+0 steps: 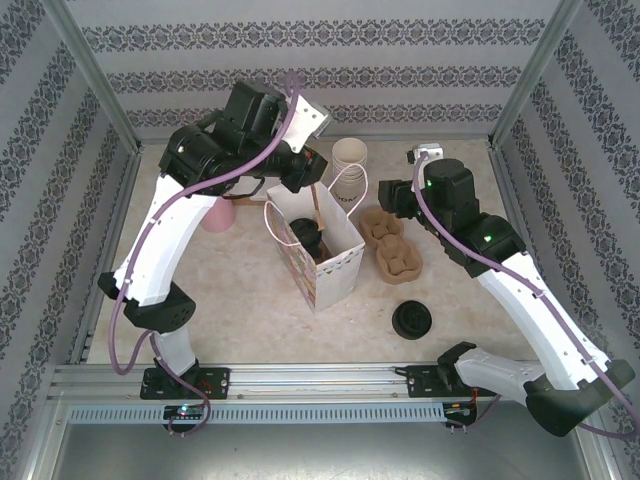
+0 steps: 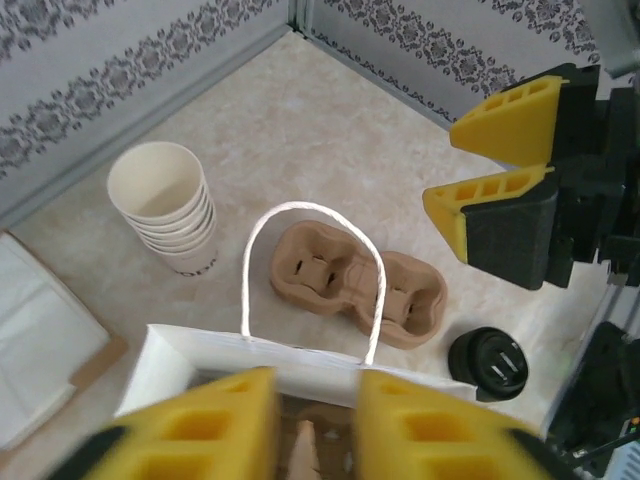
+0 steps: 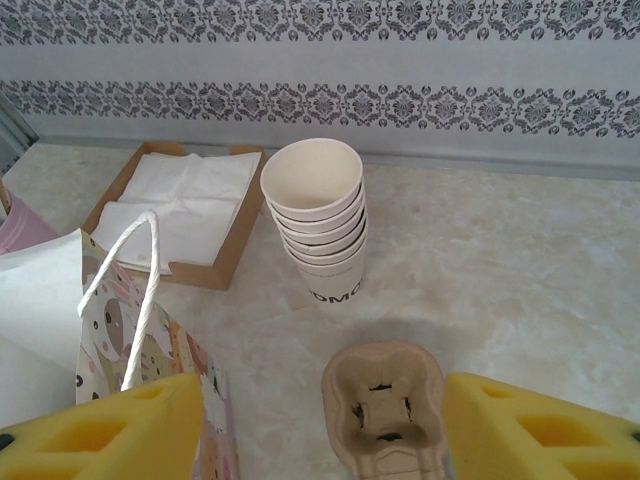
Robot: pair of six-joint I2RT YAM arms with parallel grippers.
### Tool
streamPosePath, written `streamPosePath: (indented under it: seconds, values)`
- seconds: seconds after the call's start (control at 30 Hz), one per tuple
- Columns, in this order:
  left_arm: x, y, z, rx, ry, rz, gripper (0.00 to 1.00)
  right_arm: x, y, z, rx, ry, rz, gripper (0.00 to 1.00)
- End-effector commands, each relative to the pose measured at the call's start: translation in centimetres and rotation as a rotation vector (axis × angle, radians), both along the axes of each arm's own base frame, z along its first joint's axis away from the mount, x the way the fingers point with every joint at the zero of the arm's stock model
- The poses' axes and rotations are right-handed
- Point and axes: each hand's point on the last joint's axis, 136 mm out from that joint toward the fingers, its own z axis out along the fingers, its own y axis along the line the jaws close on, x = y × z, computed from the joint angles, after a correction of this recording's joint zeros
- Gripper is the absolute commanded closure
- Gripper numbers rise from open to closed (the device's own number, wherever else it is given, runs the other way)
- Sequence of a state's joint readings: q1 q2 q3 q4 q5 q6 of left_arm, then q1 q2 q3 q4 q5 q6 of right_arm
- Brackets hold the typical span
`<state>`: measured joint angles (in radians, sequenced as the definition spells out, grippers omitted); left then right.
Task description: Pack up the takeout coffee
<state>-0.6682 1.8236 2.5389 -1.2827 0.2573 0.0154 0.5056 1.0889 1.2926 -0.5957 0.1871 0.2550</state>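
So the white paper bag [image 1: 340, 272] stands open in the middle of the worktop [image 1: 250, 310], rope handles up. The takeout coffee [image 1: 305, 234] is already sitting inside it. From the top camera you can see its black lid down in there, with a thin brown stick [image 1: 317, 205] poking up next to it.

The left tool [image 2: 315, 385] hangs right over the bag's mouth with its yellow fingers a bit apart, and it's got nothing in its grip. The right tool [image 3: 322, 390] is spread wide, also holding nothing, and it's parked above the far end of the brown pulp cup carrier [image 1: 395, 262]. Its two wells are both empty.

Behind the bag there's a stack of lidless cream cups [image 1: 350, 165], and the top one is empty. A cardboard tray [image 3: 243, 225] holds white napkins [image 3: 180, 200]. A loose black lid [image 1: 412, 320] lies near the front, well apart from the bag. Something pink [image 1: 218, 215] sits to the left, just past the left arm.

The worktop is beige and kind of marbled-looking. The walls [image 1: 330, 70] are pale with bands of dark ornate pattern, and there are metal frame posts in the corners.
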Motion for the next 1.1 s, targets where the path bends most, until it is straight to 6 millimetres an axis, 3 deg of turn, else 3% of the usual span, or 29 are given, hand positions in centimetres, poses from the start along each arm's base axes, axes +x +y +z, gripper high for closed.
streamPosePath:
  seconds: [0.0, 0.17, 0.27, 0.33, 0.47, 0.6, 0.7, 0.8, 0.9, 1.07]
  values:
    - [-0.4, -0.1, -0.8, 0.025, 0.027, 0.002, 0.47, 0.2, -0.5, -0.1, -0.001, -0.007, -0.018, 0.35]
    - [0.5, 0.7, 0.6, 0.025, -0.047, 0.052, 0.38, 0.1, -0.7, -0.2, -0.007, -0.01, -0.023, 0.35]
    - [1.7, 2.4, 2.0, 0.034, -0.12, 0.154, 0.41, 0.2, -0.7, -0.1, -0.006, -0.012, -0.023, 0.34]
    - [3.0, 4.1, 3.0, 0.035, -0.164, 0.246, 0.48, 0.2, -0.7, -0.1, -0.005, -0.011, -0.021, 0.34]
    - [6.6, 9.5, 5.3, -0.105, -0.156, 0.47, 0.61, 0.4, -0.5, -0.2, -0.005, -0.007, -0.015, 0.34]
    - [10.6, 15.6, 6.0, -0.272, -0.113, 0.68, 0.67, 0.4, -0.1, -0.4, -0.001, 0.006, 0.0, 0.34]
    - [13.6, 17.8, 4.4, -0.329, -0.056, 0.758, 0.66, 0.5, 0.2, -0.7, 0.0, 0.016, 0.009, 0.34]
    - [16.8, 18.1, 1.4, -0.38, 0.062, 0.768, 0.66, 0.7, 0.3, -0.9, 0.003, 0.023, 0.012, 0.34]
    - [19.3, 16.9, -2.0, -0.373, 0.157, 0.746, 0.66, 0.7, 0.5, -1.0, 0.004, 0.031, 0.019, 0.34]
    - [21.4, 14.4, -7.5, -0.377, 0.32, 0.704, 0.7, 0.9, 0.5, -1.6, -0.003, 0.046, 0.011, 0.34]
